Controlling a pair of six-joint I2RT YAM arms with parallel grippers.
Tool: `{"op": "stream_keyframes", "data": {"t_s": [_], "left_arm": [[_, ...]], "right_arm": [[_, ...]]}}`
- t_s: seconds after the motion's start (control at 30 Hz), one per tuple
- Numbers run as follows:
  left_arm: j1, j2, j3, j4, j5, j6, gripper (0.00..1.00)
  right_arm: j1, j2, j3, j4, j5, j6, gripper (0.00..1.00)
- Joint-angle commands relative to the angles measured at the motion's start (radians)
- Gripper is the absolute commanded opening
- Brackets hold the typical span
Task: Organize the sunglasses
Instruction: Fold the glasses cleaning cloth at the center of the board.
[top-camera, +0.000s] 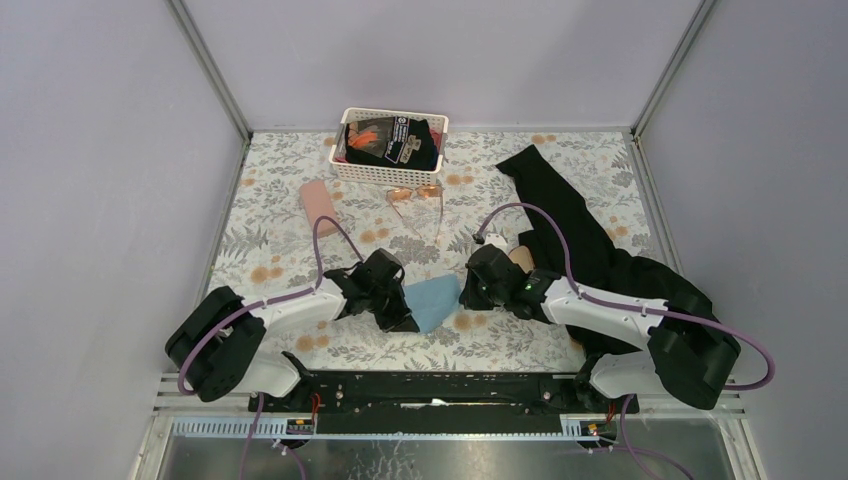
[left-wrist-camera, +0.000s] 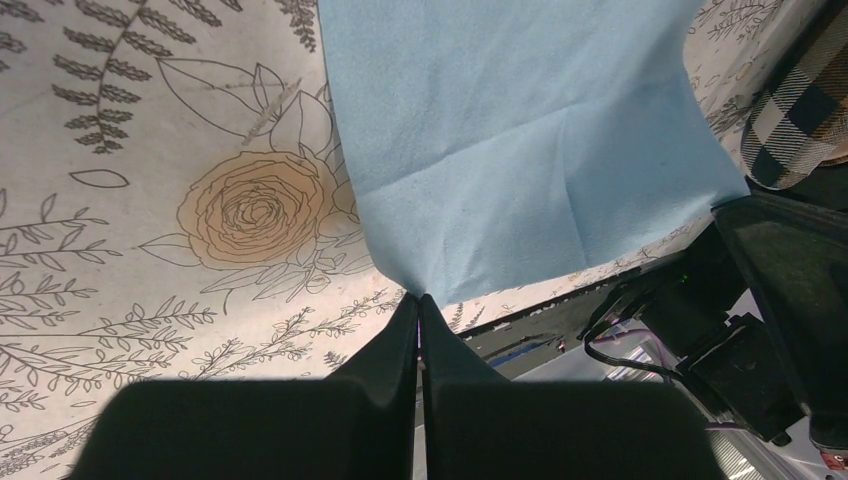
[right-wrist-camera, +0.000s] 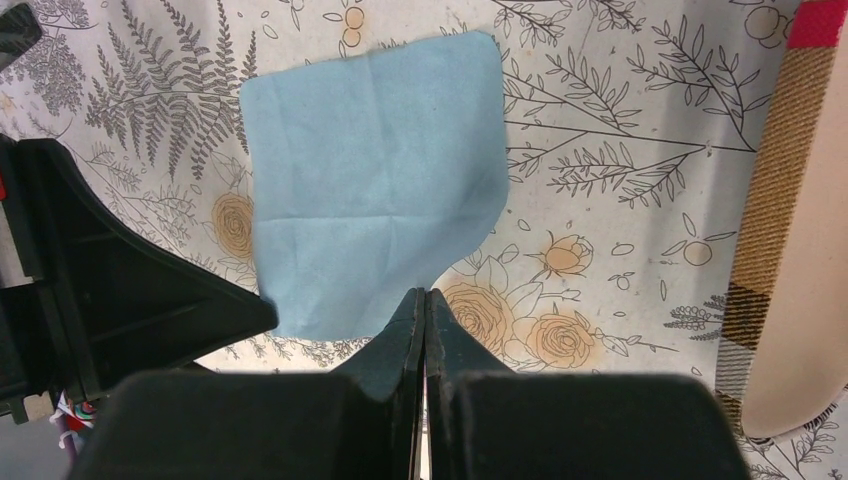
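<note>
Beyond the blue cloth (top-camera: 432, 300), the sunglasses (top-camera: 401, 194) are rendered too faint for detail (basket (top-camera: 392, 173) contents likewise).

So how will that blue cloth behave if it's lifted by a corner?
Probably floppy: the cloth puckers toward the left gripper's shut tips. Likely light and thin, judging by its fold creases. Should drape, not hold shape.

The left arm (top-camera: 290, 312) and right arm (top-camera: 610, 310) are stretched low and inward, wrists turned toward each other. The left gripper (left-wrist-camera: 418, 298) is closed, with a corner of the blue cloth (left-wrist-camera: 520, 130) pinched at its tips. The right gripper (right-wrist-camera: 425, 292) is held with its jaws pressed together.
</note>
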Motion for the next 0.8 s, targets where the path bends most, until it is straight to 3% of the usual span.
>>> {"op": "stream_keyframes", "data": {"t_s": [0.0, 0.3, 0.77], "left_arm": [[-0.006, -0.009, -0.001, 0.040, 0.013, -0.006, 0.00], [-0.006, 0.007, -0.011, 0.126, 0.067, -0.070, 0.00], [0.046, 0.028, 0.056, 0.004, 0.017, 0.002, 0.00]], "right_arm": [[-0.005, -0.025, 0.008, -0.015, 0.010, -0.005, 0.00], [-0.006, -0.003, 0.030, -0.012, 0.038, -0.009, 0.00], [-0.007, 0.061, 0.079, -0.014, 0.080, -0.037, 0.00]]}}
